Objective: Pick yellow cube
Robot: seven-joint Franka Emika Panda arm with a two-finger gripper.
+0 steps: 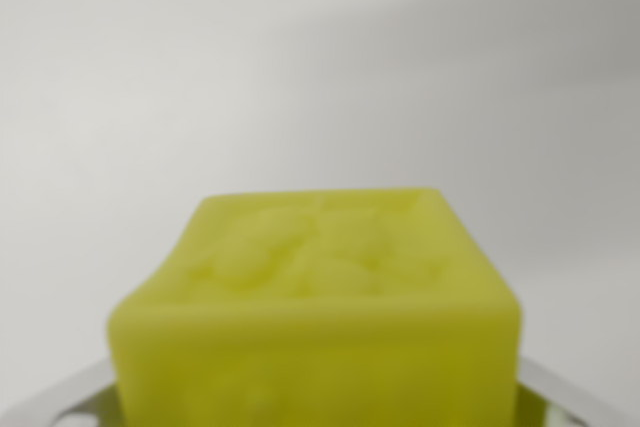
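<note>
On the wrist view's left, a pale grey-white surface (pixel 150 97) runs smooth and bare up to the top edge, lightly shaded, with nothing standing on it. Low in that corner a light, glossy sliver (pixel 62 397) slants up toward the middle — blurred, and it may be part of the gripper, though that cannot be made out for certain.

In the middle, filling the lower half of the view, sits the yellow cube (pixel 320 317). It is very close to the camera and soft in focus. Its top face carries a raised, lumpy relief whose pattern is too blurred to read; its near face drops out of view at the bottom edge. The block looks level, with its near edge running roughly straight across the view. Nothing lies in front of it or over it, and nothing crowds its sides apart from the pale slivers at the lower corners.

On the wrist view's right, a second glossy sliver (pixel 575 392) mirrors the first, slanting up toward the cube, with a yellow-green tint where it meets the block's side. Above it a broad band of soft shadow crosses the surface diagonally toward the upper right corner.

The claw's fingers are not clearly seen — whether they stand wide, narrow, or closed on the cube cannot be told from this view, nor whether the cube rests on the surface or is lifted off it.
</note>
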